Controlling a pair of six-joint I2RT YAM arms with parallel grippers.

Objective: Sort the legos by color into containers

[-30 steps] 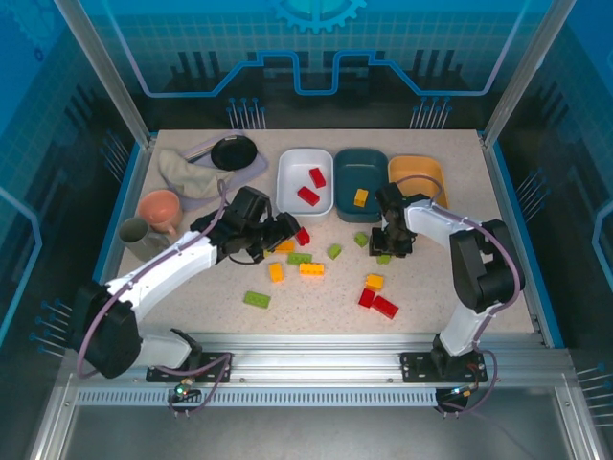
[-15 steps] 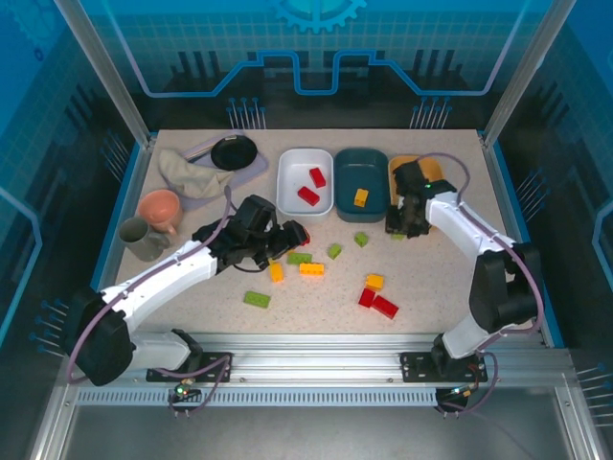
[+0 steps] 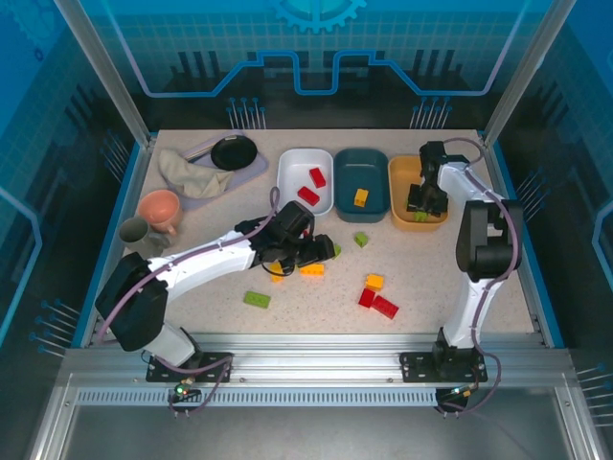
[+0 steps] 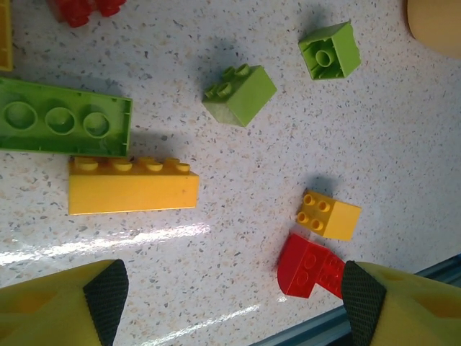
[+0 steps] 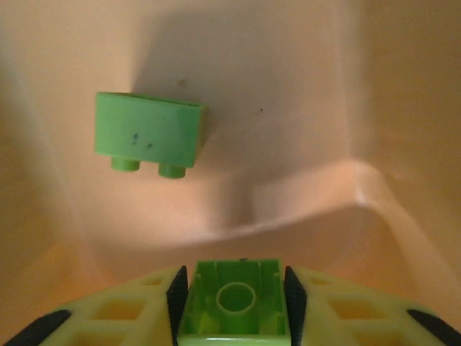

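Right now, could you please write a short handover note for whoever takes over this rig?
Left gripper: open, empty, over the loose bricks on the table.
Right gripper: shut on a green brick above the orange tray.
Done: two red bricks in the white tray, one yellow brick in the teal tray, a second green brick lying in the orange tray.
Left: drop the held brick, then sort the loose red, yellow and green ones.

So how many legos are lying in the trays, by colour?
red legos: 2, in the white tray
yellow-orange lego: 1, in the teal tray
green lego: 1, in the orange tray; the right gripper holds a second green lego
total: 4
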